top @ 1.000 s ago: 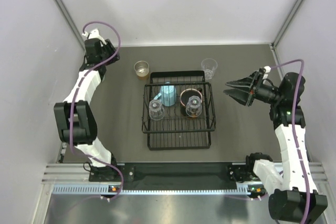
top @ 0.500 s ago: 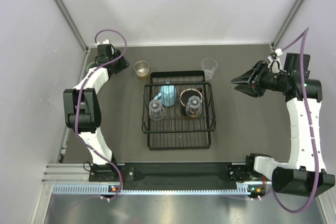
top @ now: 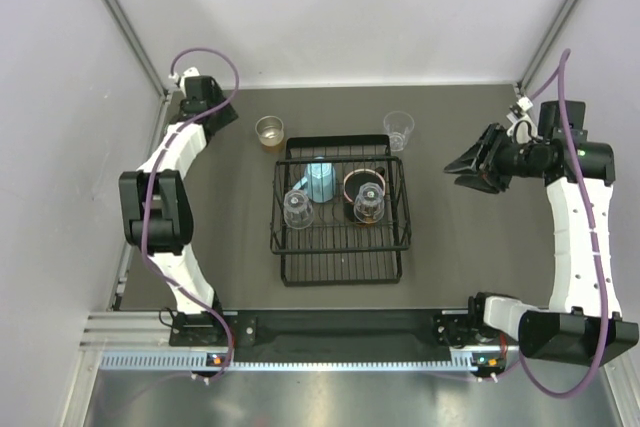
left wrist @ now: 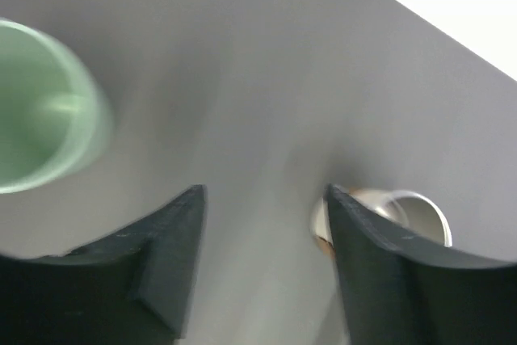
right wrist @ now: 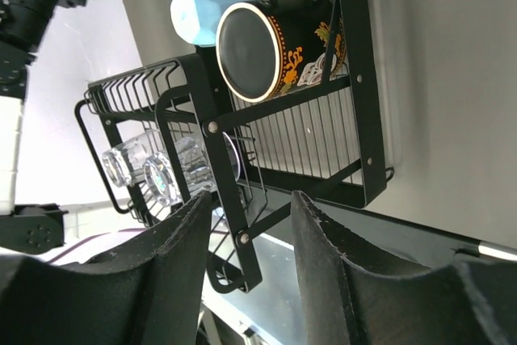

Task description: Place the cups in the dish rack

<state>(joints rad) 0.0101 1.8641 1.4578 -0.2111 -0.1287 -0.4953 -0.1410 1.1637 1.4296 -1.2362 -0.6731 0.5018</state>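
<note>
A black wire dish rack (top: 340, 280), tall with two tiers, is sitting in the middle of a dark table (top: 470, 277). A light blue mug (top: 320, 179), a dark cup (top: 358, 184) and two clear glasses (top: 297, 209) are resting inside it. A tan-brown cup (top: 269, 131) and another clear glass (top: 398, 129) are standing on the table just beyond its far edge. The left wrist view is showing a blurred pale green tumbler (left wrist: 40, 111), which cannot be made out from overhead. The right wrist view is revealing an orange flower pattern on the dark cup's side. The left gripper (left wrist: 265, 193) is hanging near the tan-brown cup with fingers spread and holding nothing. The right gripper (top: 452, 172) is hovering right of the rack, parted and empty.
</note>
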